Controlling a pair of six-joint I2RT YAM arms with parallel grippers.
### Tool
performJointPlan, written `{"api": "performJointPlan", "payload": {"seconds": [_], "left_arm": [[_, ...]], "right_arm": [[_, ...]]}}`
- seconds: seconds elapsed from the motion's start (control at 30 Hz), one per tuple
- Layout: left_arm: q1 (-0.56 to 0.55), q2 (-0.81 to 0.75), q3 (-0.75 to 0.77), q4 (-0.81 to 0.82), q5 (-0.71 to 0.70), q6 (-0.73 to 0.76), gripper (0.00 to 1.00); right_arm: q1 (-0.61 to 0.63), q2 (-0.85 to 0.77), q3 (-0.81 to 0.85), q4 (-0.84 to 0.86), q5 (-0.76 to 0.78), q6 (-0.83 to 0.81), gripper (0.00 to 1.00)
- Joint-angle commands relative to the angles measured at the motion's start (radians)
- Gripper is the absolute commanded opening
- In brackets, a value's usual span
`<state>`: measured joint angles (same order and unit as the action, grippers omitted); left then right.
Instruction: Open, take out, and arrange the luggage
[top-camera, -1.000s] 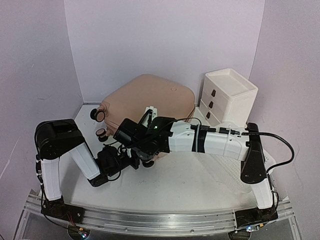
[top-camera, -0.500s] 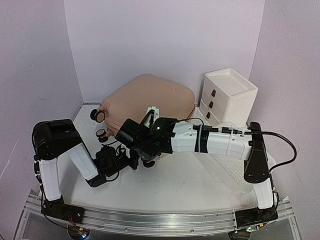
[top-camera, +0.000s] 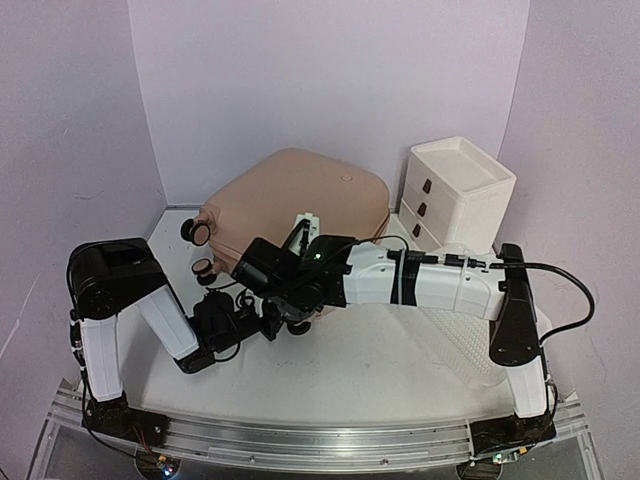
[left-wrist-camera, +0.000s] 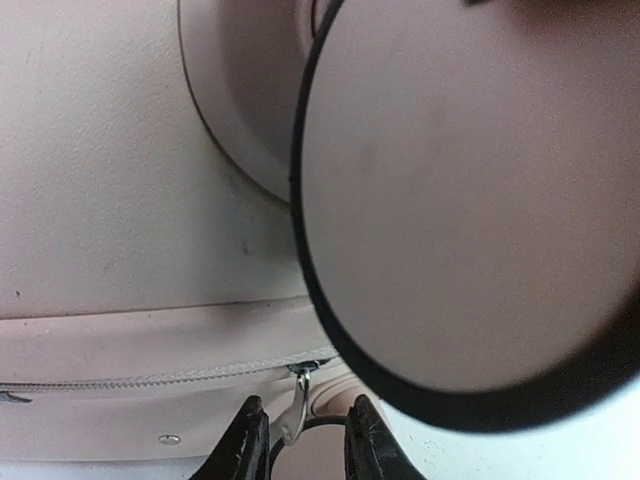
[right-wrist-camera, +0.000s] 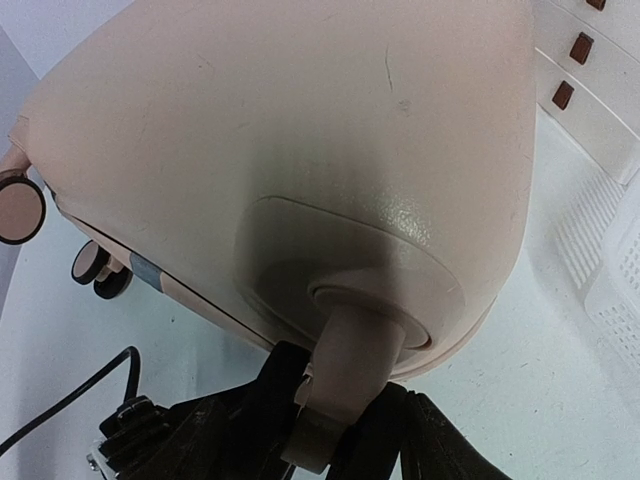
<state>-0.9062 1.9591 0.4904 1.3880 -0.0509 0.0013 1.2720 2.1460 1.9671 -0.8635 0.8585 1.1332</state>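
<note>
We see the pink luggage (top-camera: 300, 190) lying flat at back, the left gripper (top-camera: 263, 322) and right gripper (top-camera: 280, 298) close together at its near edge, white drawer unit (top-camera: 462, 190) beside it

I can't read any writing, number or brand anywhere. The luggage (top-camera: 300, 185) has a small round mark (top-camera: 347, 179) on its top shell, beyond the right gripper (right-wrist-camera: 335, 440), but it is too small to make out. A small grey patch (right-wrist-camera: 146, 272) sits on the luggage's side seam, up and to the left of that gripper, and no letters show on it.
</note>
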Motion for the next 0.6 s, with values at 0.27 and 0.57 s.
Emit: {"api": "performJointPlan", "payload": {"seconds": [0.27, 0.57], "left_arm": [[0.001, 0.046, 0.08, 0.03, -0.004, -0.024, 0.23], [0.001, 0.073, 0.109, 0.025, -0.037, -0.028, 0.17]], "right_arm": [[0.011, -0.063, -0.017, -0.014, -0.049, -0.061, 0.19], [0.011, -0.064, -0.016, -0.008, -0.059, -0.056, 0.19]]}}
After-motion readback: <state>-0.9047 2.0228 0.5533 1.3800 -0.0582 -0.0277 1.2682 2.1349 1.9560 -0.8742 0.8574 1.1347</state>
